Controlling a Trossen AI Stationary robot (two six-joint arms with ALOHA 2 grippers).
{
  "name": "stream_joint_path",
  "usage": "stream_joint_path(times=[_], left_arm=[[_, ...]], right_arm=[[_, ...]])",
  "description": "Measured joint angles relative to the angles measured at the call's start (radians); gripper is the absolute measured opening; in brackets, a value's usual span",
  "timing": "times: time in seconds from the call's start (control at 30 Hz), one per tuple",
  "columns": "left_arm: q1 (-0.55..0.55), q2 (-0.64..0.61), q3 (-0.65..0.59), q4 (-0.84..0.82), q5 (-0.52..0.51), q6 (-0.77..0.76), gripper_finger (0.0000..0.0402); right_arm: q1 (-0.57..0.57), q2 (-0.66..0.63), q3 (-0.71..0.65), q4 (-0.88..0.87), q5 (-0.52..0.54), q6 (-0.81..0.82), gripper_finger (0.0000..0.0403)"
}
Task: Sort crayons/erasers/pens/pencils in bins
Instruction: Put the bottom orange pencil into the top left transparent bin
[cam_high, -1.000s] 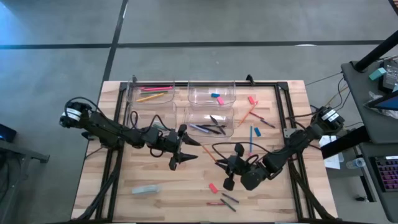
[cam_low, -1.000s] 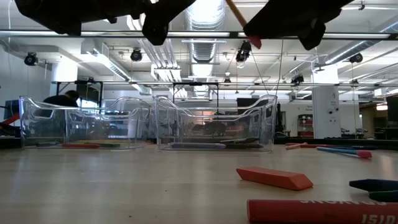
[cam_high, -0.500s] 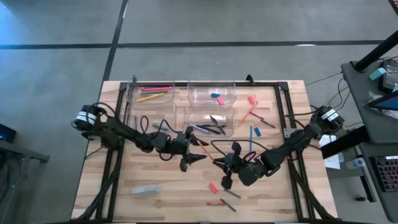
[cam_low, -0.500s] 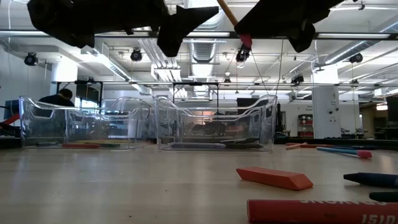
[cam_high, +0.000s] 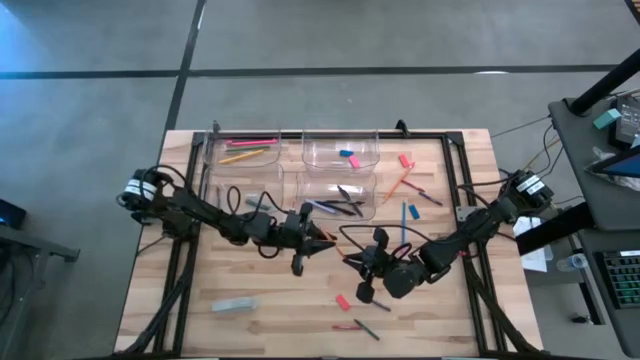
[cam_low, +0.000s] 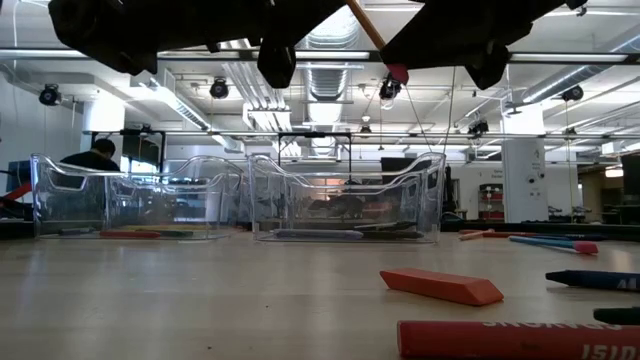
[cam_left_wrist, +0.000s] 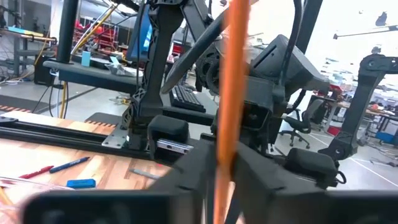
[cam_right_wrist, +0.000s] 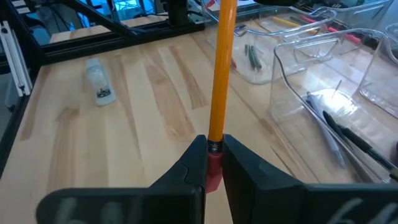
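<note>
An orange pencil (cam_high: 336, 249) with a pink eraser tip hangs in the air over the table's middle, held between my two grippers. My right gripper (cam_high: 358, 262) is shut on its eraser end. My left gripper (cam_high: 318, 240) is shut on the shaft farther along. Behind them stand clear bins: one with pencils (cam_high: 245, 150), one with erasers (cam_high: 342, 152), one with dark pens (cam_high: 335, 196). Loose crayons, pens and erasers lie on the table's right and near parts. My left gripper pinches the pencil's orange shaft (cam_left_wrist: 226, 134) between its two fingers, away from the eraser end. The fingers come about level from the table's left. The pencil is clear of the table. My right gripper pinches the pencil at its metal band and pink eraser (cam_right_wrist: 214, 163) between its two fingers, coming from the table's right. The shaft (cam_right_wrist: 221, 74) runs on away from the fingers toward my left gripper, with the eraser end (cam_low: 397, 72) the lower one.
Near the front lie an orange-red eraser (cam_low: 440, 286) and a red crayon (cam_low: 500, 340). A pink eraser (cam_high: 405, 160), an orange pencil (cam_high: 398, 183) and a blue crayon (cam_high: 411, 211) lie at right. A pale flat object (cam_high: 235, 304) lies at the near left.
My left gripper has moved toward the table's right, up to the pencil held by my right gripper, and has shut on its shaft. My right gripper and the pencil have kept their place.
</note>
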Motion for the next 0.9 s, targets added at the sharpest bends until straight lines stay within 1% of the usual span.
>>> stream_joint_path(times=[0.03, 0.07, 0.13, 0.2, 0.27, 0.4, 0.5, 0.57, 0.63, 0.7, 0.8, 0.87, 0.9], left_arm=[[0.0, 0.0, 0.0, 0.0, 0.001, 0.0, 0.0026], [0.0, 0.0, 0.0, 0.0, 0.002, -0.001, 0.0016], [0.0, 0.0, 0.0, 0.0, 0.002, 0.0, 0.0015], [0.0, 0.0, 0.0, -0.003, 0.002, 0.0, 0.0017], [0.0, 0.0, 0.0, -0.006, 0.001, 0.001, 0.0017], [0.004, -0.004, -0.002, -0.038, 0.001, 0.013, 0.0013], [0.008, -0.039, -0.003, -0.143, -0.004, 0.045, 0.0012], [0.011, -0.096, -0.002, -0.266, -0.026, 0.064, 0.0012], [0.011, -0.174, 0.003, -0.417, -0.086, 0.103, 0.0011], [0.011, -0.259, 0.005, -0.582, -0.177, 0.139, 0.0011], [0.011, -0.389, 0.009, -0.807, -0.374, 0.219, 0.001], [0.026, -0.467, 0.022, -0.968, -0.514, 0.309, 0.001], [0.041, -0.501, 0.031, -1.056, -0.568, 0.355, 0.001]], right_arm=[[0.0, 0.0, 0.0, 0.0, 0.0, 0.0, 0.0024], [0.0, 0.0, -0.001, 0.0, 0.001, -0.001, 0.0025], [0.0, 0.0, -0.002, -0.001, 0.002, -0.007, 0.0033], [0.0, 0.0, -0.002, -0.002, 0.001, -0.025, 0.0055], [0.0, 0.0, -0.002, -0.003, -0.003, -0.046, 0.0087], [0.0, 0.0, -0.002, -0.003, -0.027, -0.061, 0.017], [0.0, 0.0, -0.002, 0.001, -0.026, -0.06, 0.0231], [0.0, 0.0, 0.002, 0.0, -0.01, -0.06, 0.0265], [0.0, 0.0, 0.009, 0.001, 0.002, -0.059, 0.0292], [0.0, 0.0, 0.016, 0.002, 0.003, -0.059, 0.0313], [0.0, 0.0, 0.019, 0.001, 0.003, -0.06, 0.0333], [0.0, 0.0, 0.019, 0.001, 0.003, -0.061, 0.0339], [0.0, 0.0, 0.019, 0.0, 0.003, -0.061, 0.034]])
